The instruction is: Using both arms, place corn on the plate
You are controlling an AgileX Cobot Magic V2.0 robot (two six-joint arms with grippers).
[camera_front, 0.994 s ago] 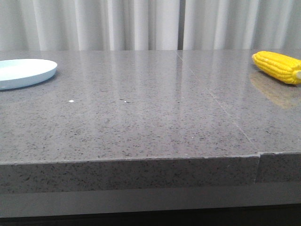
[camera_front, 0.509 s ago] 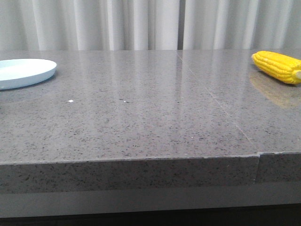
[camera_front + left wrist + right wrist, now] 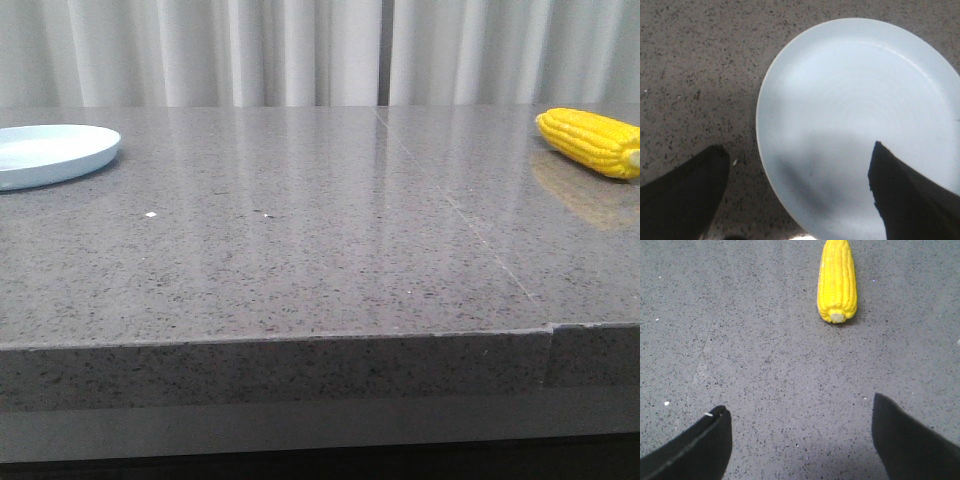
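Observation:
The yellow corn (image 3: pixel 590 142) lies on the grey table at the far right; in the right wrist view the corn (image 3: pixel 837 281) points its pale cut end toward my right gripper (image 3: pixel 799 410), which is open, empty and well short of it. The pale blue plate (image 3: pixel 52 153) sits at the far left and holds nothing. In the left wrist view my left gripper (image 3: pixel 799 152) is open and empty above the plate's (image 3: pixel 860 100) near rim, one finger (image 3: pixel 687 187) over bare table, the other (image 3: pixel 910 195) over the plate. Neither gripper shows in the front view.
The grey speckled stone table (image 3: pixel 300 250) has a seam (image 3: pixel 450 215) running back from its front edge. White curtains (image 3: pixel 300 50) hang behind. A small white speck (image 3: pixel 151 214) lies near the plate.
The plate has not moved in the front view. The corn has not moved.

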